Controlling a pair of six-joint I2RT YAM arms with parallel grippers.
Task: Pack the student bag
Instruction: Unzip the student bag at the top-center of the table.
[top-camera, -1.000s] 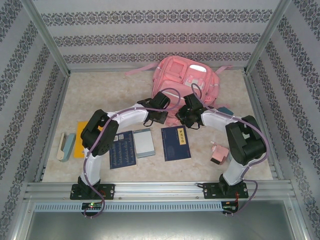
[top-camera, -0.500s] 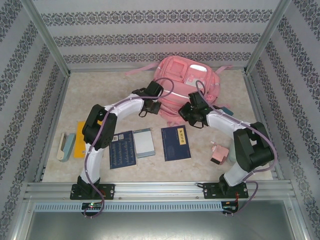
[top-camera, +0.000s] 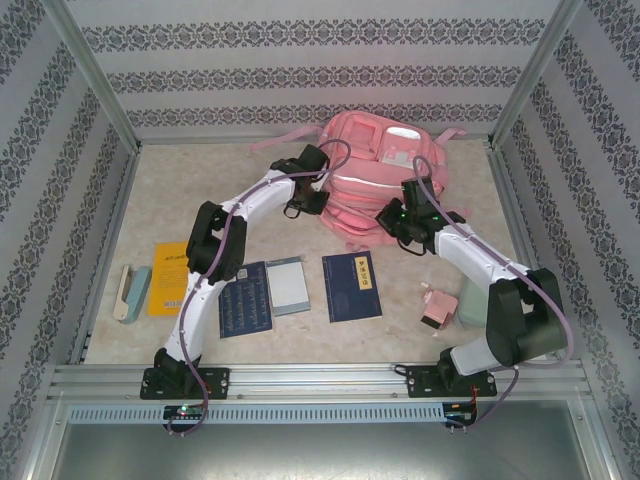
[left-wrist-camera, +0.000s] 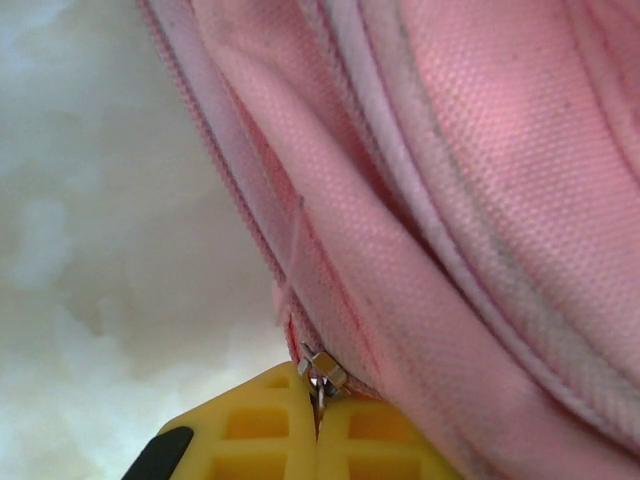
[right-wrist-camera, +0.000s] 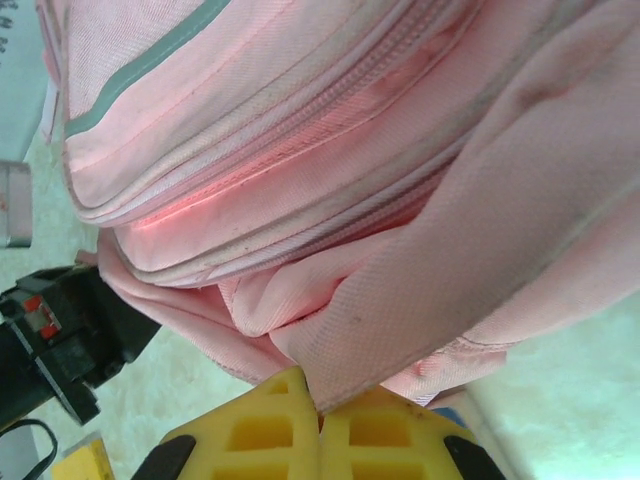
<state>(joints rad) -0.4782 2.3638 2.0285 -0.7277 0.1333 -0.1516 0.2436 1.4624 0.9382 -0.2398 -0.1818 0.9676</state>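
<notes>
Both grippers meet the student bag (top-camera: 372, 165), which lies at the worktop's (top-camera: 200, 190) far edge. Up close, the left wrist view has the left gripper (left-wrist-camera: 320, 425) clamped on a metal zip pull (left-wrist-camera: 322, 368). The right wrist view has the right gripper (right-wrist-camera: 320, 420) pinching a fold of bag fabric.

student bag (right-wrist-camera: 330, 170), fabric fold pinched in yellow jaws

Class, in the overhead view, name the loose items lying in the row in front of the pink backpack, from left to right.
pale case → orange booklet → dark blue book → grey notebook → second dark blue book → small pink object
</notes>
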